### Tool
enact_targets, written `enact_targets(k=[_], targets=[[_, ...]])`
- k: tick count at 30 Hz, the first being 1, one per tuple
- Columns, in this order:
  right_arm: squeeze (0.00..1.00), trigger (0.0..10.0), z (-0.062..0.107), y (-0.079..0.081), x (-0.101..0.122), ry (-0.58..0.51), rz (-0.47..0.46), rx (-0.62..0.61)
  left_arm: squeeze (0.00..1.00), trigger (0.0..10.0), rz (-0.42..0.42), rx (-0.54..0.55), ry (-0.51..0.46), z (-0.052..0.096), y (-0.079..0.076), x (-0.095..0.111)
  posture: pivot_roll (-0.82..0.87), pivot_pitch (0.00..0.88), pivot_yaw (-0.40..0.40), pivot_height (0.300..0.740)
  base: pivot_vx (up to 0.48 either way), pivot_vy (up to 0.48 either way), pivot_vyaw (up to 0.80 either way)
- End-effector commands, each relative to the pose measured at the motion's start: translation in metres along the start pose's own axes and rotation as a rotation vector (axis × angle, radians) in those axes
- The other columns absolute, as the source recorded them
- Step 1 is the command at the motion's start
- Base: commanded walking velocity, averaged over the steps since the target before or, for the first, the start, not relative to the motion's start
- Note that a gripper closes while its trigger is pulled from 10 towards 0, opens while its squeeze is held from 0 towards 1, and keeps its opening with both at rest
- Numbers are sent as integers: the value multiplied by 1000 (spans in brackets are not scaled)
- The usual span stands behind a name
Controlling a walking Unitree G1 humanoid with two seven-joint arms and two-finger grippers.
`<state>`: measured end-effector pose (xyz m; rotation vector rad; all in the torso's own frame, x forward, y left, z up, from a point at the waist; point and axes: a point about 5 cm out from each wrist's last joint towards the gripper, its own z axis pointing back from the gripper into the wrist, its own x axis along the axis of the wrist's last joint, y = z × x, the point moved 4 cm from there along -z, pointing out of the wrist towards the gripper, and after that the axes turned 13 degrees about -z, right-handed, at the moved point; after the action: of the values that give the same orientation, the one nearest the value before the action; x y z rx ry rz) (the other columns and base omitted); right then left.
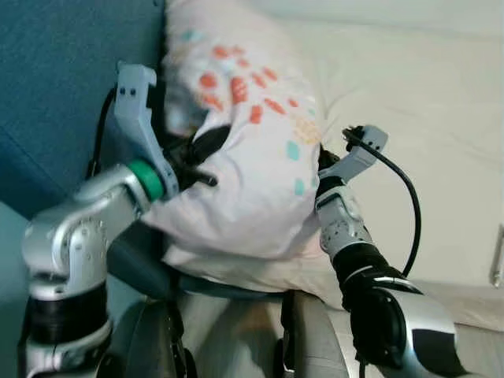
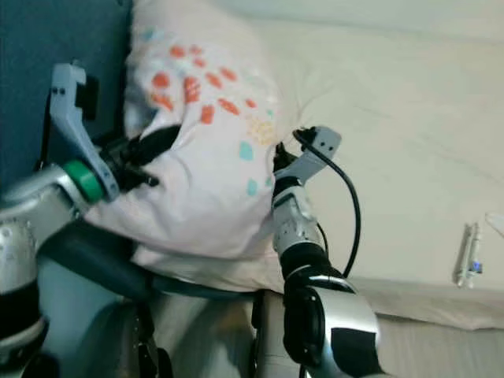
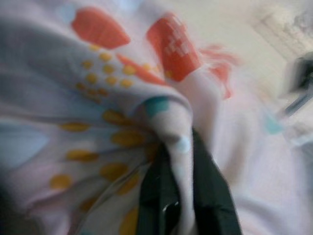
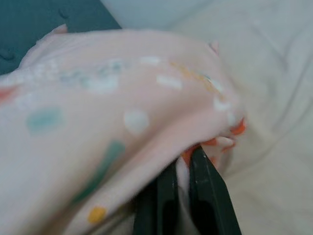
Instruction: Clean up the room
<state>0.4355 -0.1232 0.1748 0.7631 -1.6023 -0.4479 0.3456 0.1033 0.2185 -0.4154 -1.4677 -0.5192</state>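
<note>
A pale pink pillow (image 1: pixel 252 150) with orange, teal and yellow spots is held up over the cream bed (image 1: pixel 425 118), leaning by the blue headboard (image 1: pixel 63 79). My left gripper (image 1: pixel 206 153) is shut on the pillow's left side; its black fingers (image 3: pixel 205 196) pinch a fold of the cloth. My right gripper (image 1: pixel 323 161) is shut on the pillow's right edge, and its fingers (image 4: pixel 208 196) clamp the fabric (image 4: pixel 122 122) there. Both sets of fingertips are partly buried in the cloth.
A small clear bottle-like object (image 2: pixel 468 260) lies on the bed at the right, near the mattress edge. A dark teal bolster or bed frame part (image 1: pixel 142 268) runs below the pillow. A black cable (image 1: pixel 405 197) loops off my right wrist.
</note>
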Motion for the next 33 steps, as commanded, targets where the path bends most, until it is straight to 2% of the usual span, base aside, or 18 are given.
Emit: enact_targets(k=[1,2,3,4,6,8,9,10,12,14,15,17,23,24,25,27,31,33], targets=[[0,10000,11,-2,-41,140,-10,-40,0,10000,-134,90,131,-29,-4,-43,13,167,23,596,0,0,0],[0,10000,11,-2,-41,140,-10,-40,0,10000,-134,90,131,-29,-4,-43,13,167,23,596,0,0,0],[0,10000,23,-12,-64,199,-62,-100,0,10000,-303,205,146,-51,1,-49,12,167,20,596,0,0,0],[0,10000,23,-12,-64,199,-62,-100,0,10000,-303,205,146,-51,1,-49,12,167,20,596,0,0,0],[0,10000,32,-16,-80,232,-102,-125,0,10000,-402,288,126,-65,4,-45,3,166,19,596,0,0,0],[0,10000,39,-19,-91,256,-112,-144,0,10000,-443,355,106,-70,7,-37,-13,168,24,596,0,0,0],[0,10000,39,-19,-91,256,-112,-144,0,10000,-443,355,106,-70,7,-37,-13,168,24,596,0,0,0],[0,10000,45,-20,-100,285,-133,-147,0,10000,-453,415,76,-73,12,-24,-30,171,30,596,0,0,0],[0,10000,45,-20,-100,285,-133,-147,0,10000,-453,415,76,-73,12,-24,-30,171,30,596,0,0,0],[0,10000,55,-12,-119,361,-167,-80,0,10000,-484,525,-3,-76,20,8,-47,173,39,596,0,0,0],[0,10000,55,-12,-119,361,-167,-80,0,10000,-484,525,-3,-76,20,8,-47,173,39,596,0,0,0],[0,10000,59,-5,-126,395,-156,-22,0,10000,-494,583,-56,-77,26,28,-55,173,42,596,0,0,0],[0,10000,59,-11,-121,376,-149,-40,0,10000,-427,569,-93,-84,25,28,-50,177,42,596,0,0,0],[0,10000,56,-4,-121,383,-170,-2,0,0,-397,559,-109,-86,23,30,-44,174,42,596,0,0,0],[0,10000,52,8,-121,395,-175,59,0,0,-373,545,-131,-89,19,37,-44,174,42,596,0,0,0],[0,10000,47,17,-118,388,-179,94,0,0,-360,532,-150,-92,17,43,-35,168,46,596,0,0,0],[0,10000,43,24,-115,378,-195,121,0,0,-348,518,-161,-93,16,47,-35,168,46,596,0,0,0],[0,10000,34,38,-105,340,-221,173,0,0,-304,510,-170,-90,22,56,-25,164,55,596,0,0,0]])
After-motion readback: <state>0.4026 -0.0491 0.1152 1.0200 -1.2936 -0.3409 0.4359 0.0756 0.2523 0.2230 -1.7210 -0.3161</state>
